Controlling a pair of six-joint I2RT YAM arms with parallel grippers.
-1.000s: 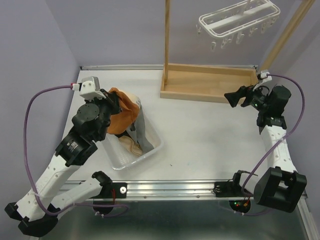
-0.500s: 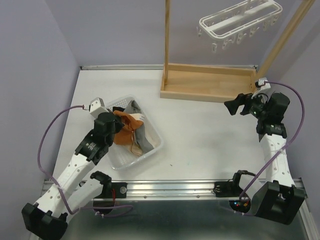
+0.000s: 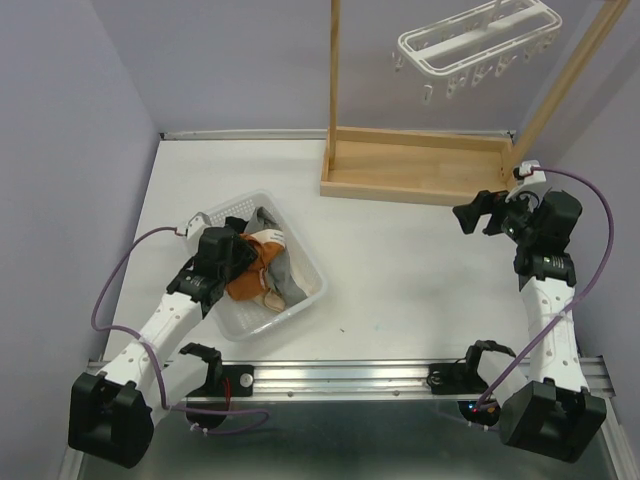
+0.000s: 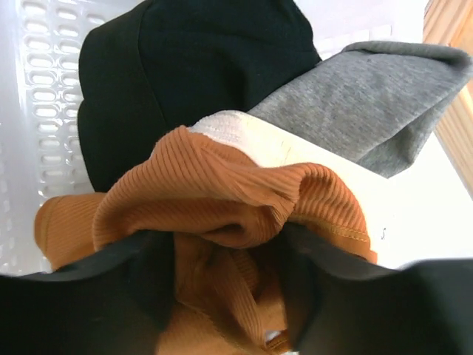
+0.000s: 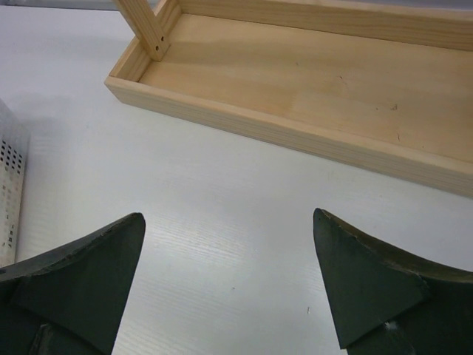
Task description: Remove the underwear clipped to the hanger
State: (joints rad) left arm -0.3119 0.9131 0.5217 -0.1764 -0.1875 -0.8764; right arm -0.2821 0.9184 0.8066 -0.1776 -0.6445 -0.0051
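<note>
Release step: left claw [image 4: 225,244], jaws apart with the orange underwear [image 4: 222,185] loose between them and the basket [image 4: 37,111] beneath, should rise straight to avoid snagging; right claw [image 5: 228,218] hangs apart, empty.

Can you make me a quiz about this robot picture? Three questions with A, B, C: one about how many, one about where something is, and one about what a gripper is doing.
1. How many clothes are clipped to the hanger?
A. none
B. two
C. four

2. Where is the underwear?
A. on the floor
B. clipped up high on the bars
C. piled in the white basket

3. What is the right gripper doing?
A. squeezing a sock
B. standing wide open and empty
C. pinching a peg

Answers:
1 A, because only bare pegs dangle from the frame.
2 C, because the orange, black, grey and cream pieces lie heaped inside the basket.
3 B, because its two fingers stand far apart with only table between them.
</note>
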